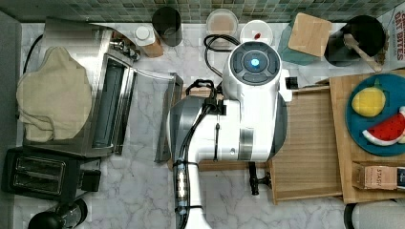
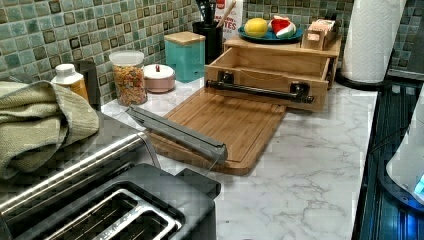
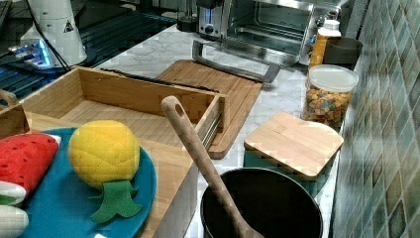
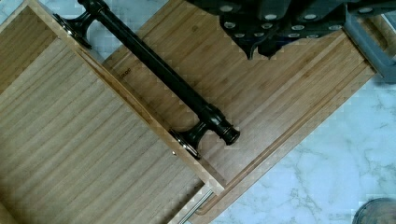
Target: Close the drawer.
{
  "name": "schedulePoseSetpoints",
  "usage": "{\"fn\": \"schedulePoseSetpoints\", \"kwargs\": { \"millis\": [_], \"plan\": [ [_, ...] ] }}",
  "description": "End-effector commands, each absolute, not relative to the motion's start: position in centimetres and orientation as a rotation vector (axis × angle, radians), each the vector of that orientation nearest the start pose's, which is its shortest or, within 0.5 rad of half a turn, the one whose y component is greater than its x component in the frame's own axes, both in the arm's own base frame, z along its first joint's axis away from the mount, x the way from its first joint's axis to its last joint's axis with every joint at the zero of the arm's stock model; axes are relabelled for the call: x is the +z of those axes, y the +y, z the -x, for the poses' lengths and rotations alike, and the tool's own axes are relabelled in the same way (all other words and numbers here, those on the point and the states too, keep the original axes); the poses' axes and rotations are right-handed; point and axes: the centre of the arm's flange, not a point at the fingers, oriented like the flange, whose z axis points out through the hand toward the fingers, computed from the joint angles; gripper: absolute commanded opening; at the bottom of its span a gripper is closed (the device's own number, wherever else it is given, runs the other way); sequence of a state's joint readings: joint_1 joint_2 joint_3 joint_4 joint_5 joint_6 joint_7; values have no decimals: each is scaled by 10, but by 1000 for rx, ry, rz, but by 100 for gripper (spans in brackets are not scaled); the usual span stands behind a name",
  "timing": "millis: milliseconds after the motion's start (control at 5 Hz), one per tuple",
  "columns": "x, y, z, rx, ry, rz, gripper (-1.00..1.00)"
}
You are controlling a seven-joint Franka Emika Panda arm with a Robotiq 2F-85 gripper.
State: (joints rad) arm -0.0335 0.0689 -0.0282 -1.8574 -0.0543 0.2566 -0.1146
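The drawer [image 2: 265, 80] stands pulled well out of its wooden box [image 2: 300, 47], with nothing on its striped bottom [image 4: 70, 149]. A black bar handle [image 4: 159, 70] runs along its front wall. In the wrist view my gripper [image 4: 261, 32] hangs above the wooden cutting board [image 4: 280, 98], a short way off the handle and not touching it. From above, the white arm [image 1: 239, 119] covers the drawer's front, leaving the drawer's bottom [image 1: 308, 138] and one handle end [image 1: 253, 180] showing. The right view looks into the open drawer [image 3: 114, 116].
The cutting board [image 2: 225, 125] lies on the marble counter in front of the drawer. Beyond it the toaster oven's door [image 2: 175, 132] hangs open. A blue plate [image 1: 375, 143] of toy fruit sits on the box. Jars [image 2: 129, 75], a teal canister [image 2: 186, 56] and a paper towel roll [image 2: 372, 37] stand nearby.
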Motion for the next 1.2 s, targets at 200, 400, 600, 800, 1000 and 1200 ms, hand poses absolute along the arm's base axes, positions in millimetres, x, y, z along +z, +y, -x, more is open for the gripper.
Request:
{"fn": "schedulePoseSetpoints", "kwargs": {
  "millis": [200,400,600,800,1000,1200],
  "plan": [
    [471,-42,-568,124,1134,3020,-100],
    [460,-33,-547,88,782,3138,-100],
    [447,-25,-528,98,464,3189,-100],
    [421,-21,-519,47,193,3193,-100],
    [391,-18,-518,116,52,3182,-100],
    [355,-16,-513,86,-51,3173,-100]
  ]
}}
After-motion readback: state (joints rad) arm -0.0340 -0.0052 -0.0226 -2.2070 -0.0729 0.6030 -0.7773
